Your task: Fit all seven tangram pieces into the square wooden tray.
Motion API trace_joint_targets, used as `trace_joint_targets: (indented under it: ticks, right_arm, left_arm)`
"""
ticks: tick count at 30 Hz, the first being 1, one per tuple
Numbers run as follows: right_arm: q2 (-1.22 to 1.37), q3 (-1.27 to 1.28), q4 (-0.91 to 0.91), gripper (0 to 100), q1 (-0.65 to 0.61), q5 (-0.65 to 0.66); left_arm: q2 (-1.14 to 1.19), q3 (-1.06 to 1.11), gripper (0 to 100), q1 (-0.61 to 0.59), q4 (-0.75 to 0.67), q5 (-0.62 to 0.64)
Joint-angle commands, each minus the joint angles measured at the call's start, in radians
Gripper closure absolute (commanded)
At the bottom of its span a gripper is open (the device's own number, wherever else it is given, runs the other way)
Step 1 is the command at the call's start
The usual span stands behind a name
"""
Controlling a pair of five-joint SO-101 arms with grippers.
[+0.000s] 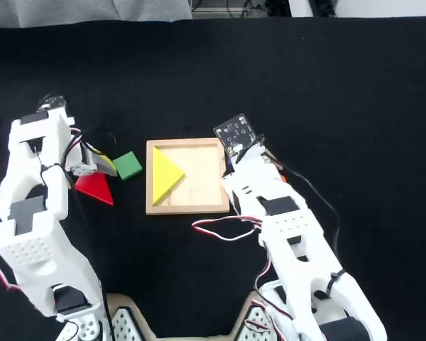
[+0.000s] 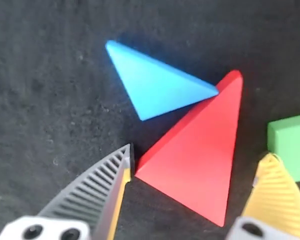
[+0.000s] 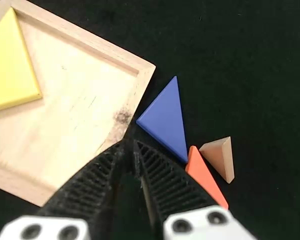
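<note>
The square wooden tray [image 1: 188, 209] holds a yellow triangle [image 1: 165, 174] against one side. My left gripper [image 2: 197, 152] is open, its fingers on either side of a red triangle [image 2: 200, 165] lying on the black cloth. A light blue triangle [image 2: 155, 82] touches the red one's tip, and a green piece [image 2: 292, 150] lies beside it. My right gripper [image 3: 131, 144] is shut with nothing in it, by the middle of the tray's right side. A dark blue triangle [image 3: 165, 120], an orange piece [image 3: 205, 177] and a small tan triangle [image 3: 220, 157] lie right by that side.
In the high view the red triangle [image 1: 96, 186] and green piece [image 1: 128, 165] lie left of the tray, under the left arm [image 1: 39, 185]. The right arm [image 1: 284, 227] covers the table right of the tray. Black cloth stretches far beyond.
</note>
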Motion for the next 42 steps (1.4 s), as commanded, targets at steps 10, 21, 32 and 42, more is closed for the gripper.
trace_joint_targets:
  ticks: [10, 21, 32, 42]
  right_arm:
    - [-0.033, -0.002, -0.021, 98.7, -0.014, -0.002]
    - [-0.033, -0.002, -0.021, 98.7, -0.012, -0.002]
    - [-0.033, -0.002, -0.021, 98.7, -0.014, -0.002]
    - [-0.035, -0.002, -0.021, 98.7, -0.011, -0.002]
  left_arm:
    - [-0.020, 0.010, 62, -0.033, 0.086, 0.133]
    - [-0.011, 0.019, 62, -0.033, 0.008, 0.163]
    - [-0.008, 0.021, 73, -0.021, 0.006, 0.166]
    - [-0.020, -0.070, 76, -0.027, 0.054, 0.021]
